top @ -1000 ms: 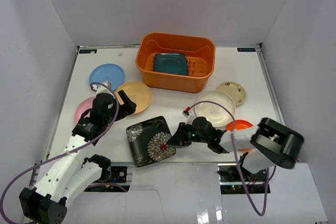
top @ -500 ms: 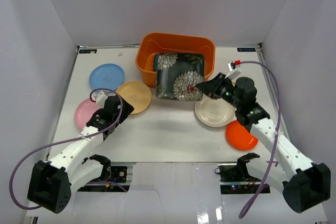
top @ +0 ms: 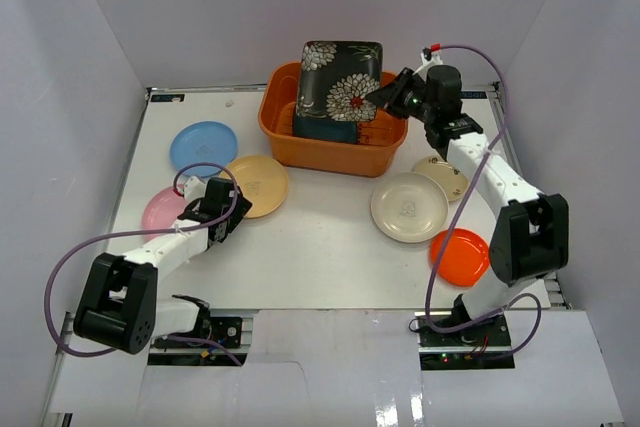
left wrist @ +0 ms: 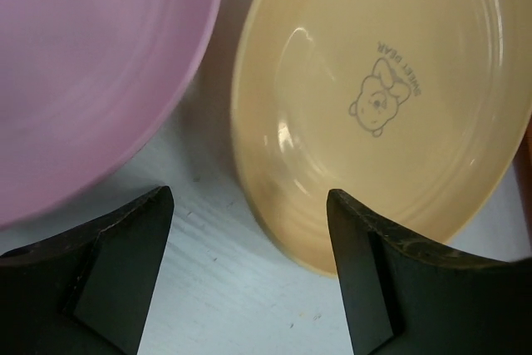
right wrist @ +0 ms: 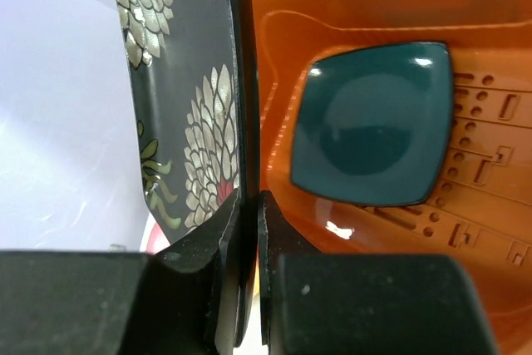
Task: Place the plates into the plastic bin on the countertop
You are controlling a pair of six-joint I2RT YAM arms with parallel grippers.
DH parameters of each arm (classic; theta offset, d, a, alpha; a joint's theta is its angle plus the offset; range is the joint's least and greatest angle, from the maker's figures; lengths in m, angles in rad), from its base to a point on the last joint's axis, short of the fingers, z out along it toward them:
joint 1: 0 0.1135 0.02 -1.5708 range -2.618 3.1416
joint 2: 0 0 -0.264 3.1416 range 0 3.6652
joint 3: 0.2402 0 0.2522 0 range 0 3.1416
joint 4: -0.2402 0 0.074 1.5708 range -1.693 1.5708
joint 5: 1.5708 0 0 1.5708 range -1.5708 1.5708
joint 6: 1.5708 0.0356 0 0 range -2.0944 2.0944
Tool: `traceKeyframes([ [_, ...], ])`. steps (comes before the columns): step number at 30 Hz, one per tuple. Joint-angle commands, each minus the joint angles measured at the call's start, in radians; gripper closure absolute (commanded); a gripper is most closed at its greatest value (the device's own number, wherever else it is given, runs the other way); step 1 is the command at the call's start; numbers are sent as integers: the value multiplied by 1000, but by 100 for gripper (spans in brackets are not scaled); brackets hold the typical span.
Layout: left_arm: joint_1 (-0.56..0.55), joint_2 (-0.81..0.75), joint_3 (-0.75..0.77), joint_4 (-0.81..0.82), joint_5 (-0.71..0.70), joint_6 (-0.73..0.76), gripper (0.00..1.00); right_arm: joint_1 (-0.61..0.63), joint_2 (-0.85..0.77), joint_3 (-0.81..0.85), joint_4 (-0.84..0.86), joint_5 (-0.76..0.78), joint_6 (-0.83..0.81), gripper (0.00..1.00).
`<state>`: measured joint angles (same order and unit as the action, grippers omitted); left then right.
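Over the plastic bin [top: 335, 152] at the desk's [top: 320, 237] far edge, your right fingers [right wrist: 199, 247] pinch the black flowered plate [top: 341, 77] upright, while your left fingers [left wrist: 125, 247] stand spread at the pale yellow plate's [left wrist: 374, 89] rim.

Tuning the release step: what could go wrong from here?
1. The right gripper pinches the black floral plate by one edge, tilted above the plastic bin; it could slip or swing.
2. The teal plate already lies in the bin, so a drop may land on it and chip.
3. The left gripper hangs open at the rim of the yellow plate, beside the pink plate; closing might shove rather than grip.
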<state>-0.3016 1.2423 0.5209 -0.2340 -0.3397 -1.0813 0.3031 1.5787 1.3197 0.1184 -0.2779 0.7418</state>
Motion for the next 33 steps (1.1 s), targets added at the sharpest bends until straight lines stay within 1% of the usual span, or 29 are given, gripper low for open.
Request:
traceKeyframes([
  [1,22,51,33,64,18,7,15,-1,52,176,115,13,-5,92],
  [6,32,106,68,79,10,26,18,1,217,308,47,23,-35,92],
  [7,35,120,71,88,14,34,19,-1,236,334,27,25,-36,92],
  [10,33,138,88,90,16,40,27,1,296,340,33,28,-25,92],
  [11,33,144,90,90,18,44,33,-1,319,337,35,26,-13,92],
  [15,33,134,96,72,10,63,48,2,372,342,38,34,-7,92],
  [17,33,117,93,70,10,70,57,4,391,337,37,40,-9,92],
  [18,33,109,91,68,8,72,66,5,395,334,36,46,-13,92],
  [20,33,98,84,73,7,76,79,7,408,323,29,51,-19,92],
  [21,35,91,85,74,10,87,90,7,411,320,26,55,-22,92],
  [22,33,88,83,71,13,93,99,5,420,319,18,55,-31,92],
  [25,35,63,90,50,30,109,100,10,434,331,-17,63,-59,91],
  [27,33,33,88,47,45,121,100,14,440,329,-34,84,-73,87],
  [28,33,-10,91,38,65,135,100,19,442,329,-49,89,-81,85],
  [29,33,-39,93,29,73,147,100,22,445,329,-59,94,-99,81],
  [32,33,-180,103,-8,97,201,100,31,458,354,-115,111,-145,73],
  [33,33,-219,117,-24,103,216,100,36,460,358,-117,118,-156,67],
])
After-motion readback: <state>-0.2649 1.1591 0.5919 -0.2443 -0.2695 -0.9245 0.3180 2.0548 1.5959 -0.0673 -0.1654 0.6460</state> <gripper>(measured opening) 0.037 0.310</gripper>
